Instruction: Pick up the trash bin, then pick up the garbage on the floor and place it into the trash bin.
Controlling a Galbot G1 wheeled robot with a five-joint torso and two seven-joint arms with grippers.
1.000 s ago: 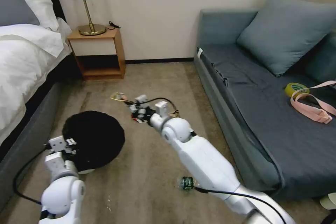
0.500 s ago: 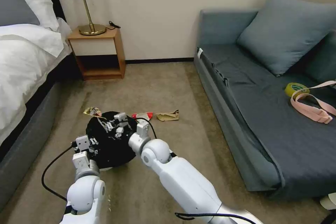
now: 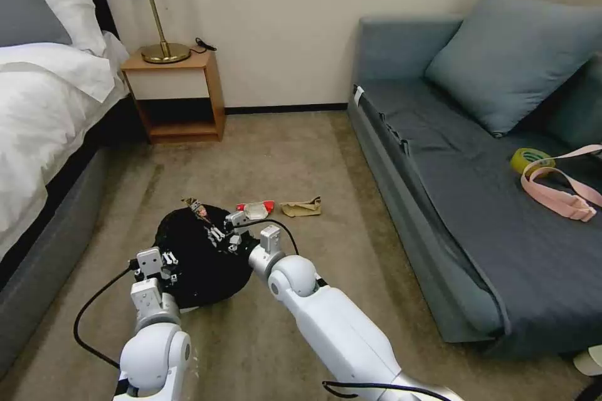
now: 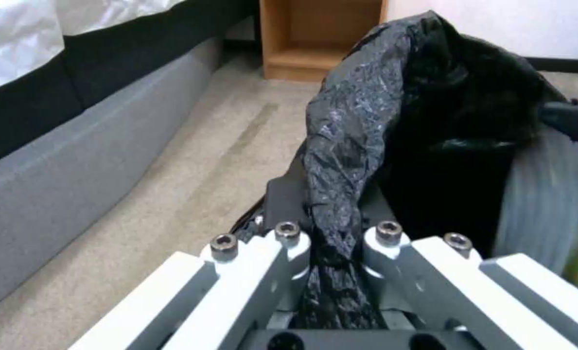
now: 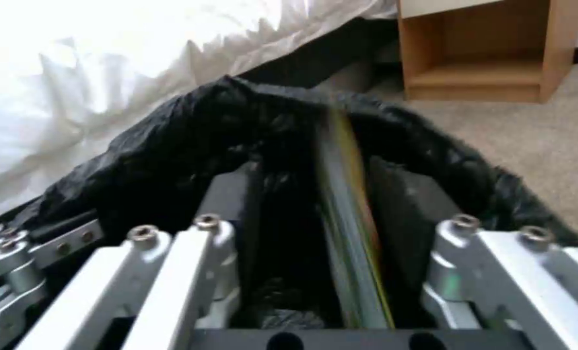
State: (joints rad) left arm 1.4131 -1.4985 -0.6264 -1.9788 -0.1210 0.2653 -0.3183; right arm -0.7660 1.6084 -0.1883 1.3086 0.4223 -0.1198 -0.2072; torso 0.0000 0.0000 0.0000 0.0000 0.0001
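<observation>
The trash bin (image 3: 199, 260) is off to the robot's left front, over the beige carpet (image 3: 276, 156), its black bag (image 4: 360, 141) crumpled over the rim and a sliver of white plastic showing underneath. The left gripper (image 3: 164, 261) has it by the near rim: in the left wrist view the two fingers (image 4: 282, 204) are drawn tight together with a thick fold of the bag squeezed between them.

The right gripper (image 3: 216, 230) reaches across and hangs right over the mouth of the bin. It is letting go of the yellow snack wrapper (image 3: 195, 207); the wrapper pokes up and away from the fingertips above the far edge of the bag. From the right wrist view the wrapper (image 5: 350, 214) runs as a thin yellowish strip straight down between the two dark fingers (image 5: 402, 194), which stand well apart, opening around it, with the black bag spread out below.

Just beyond the bin on the carpet lies the crumpled red-and-white wrapper (image 3: 256, 208), and beside it, towards the sofa (image 3: 464, 200), the crumpled brown paper (image 3: 302, 207). The two pieces sit close together but apart from the bin.

A bed (image 3: 44, 106) with white sheets runs along the robot's left, with a wooden nightstand (image 3: 175, 97) and a brass lamp (image 3: 160, 25) at the wall. On the grey-blue sofa to the right lie a roll of yellow tape (image 3: 527, 160) and a pink strap (image 3: 561, 191).
</observation>
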